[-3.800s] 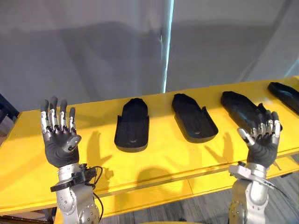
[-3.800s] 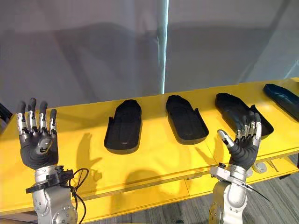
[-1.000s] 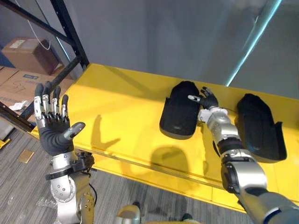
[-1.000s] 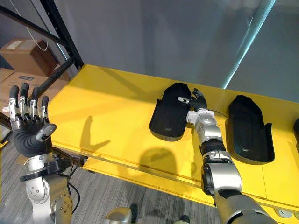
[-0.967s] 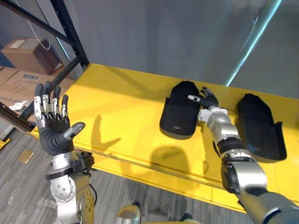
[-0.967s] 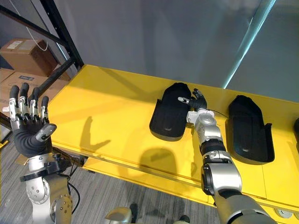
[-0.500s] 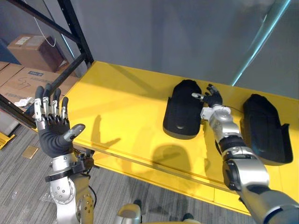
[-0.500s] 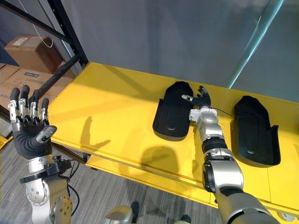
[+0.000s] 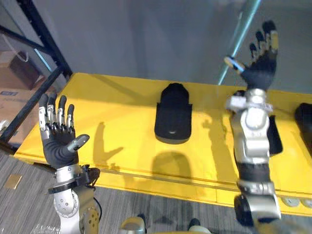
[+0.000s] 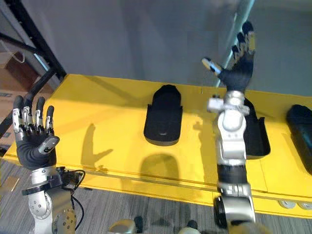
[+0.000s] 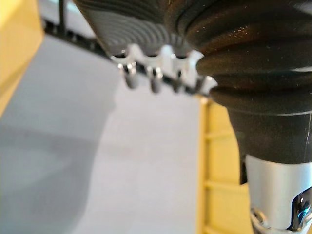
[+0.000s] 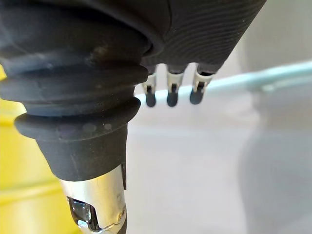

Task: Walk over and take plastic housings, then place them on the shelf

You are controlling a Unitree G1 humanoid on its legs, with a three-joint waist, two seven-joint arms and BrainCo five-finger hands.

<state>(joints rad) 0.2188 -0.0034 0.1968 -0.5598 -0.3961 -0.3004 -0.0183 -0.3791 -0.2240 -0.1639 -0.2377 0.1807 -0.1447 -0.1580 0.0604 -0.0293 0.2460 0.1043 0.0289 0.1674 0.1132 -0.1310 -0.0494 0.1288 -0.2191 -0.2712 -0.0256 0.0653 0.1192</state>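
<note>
Left hand (image 9: 58, 142) hangs upright over the yellow table's (image 9: 112, 127) near left corner, fingers straight and spread, holding nothing. Behind it a black rack post (image 9: 48, 43) slants down to the table's far left corner. Bare tabletop runs from there to the first plastic housing (image 9: 172, 116), which lies mid-table, its narrow far end at the back edge. Right hand (image 9: 259, 68) stands high, fingers splayed. A second housing (image 10: 257, 134) lies behind its forearm, and a third housing (image 10: 301, 124) at the right margin.
</note>
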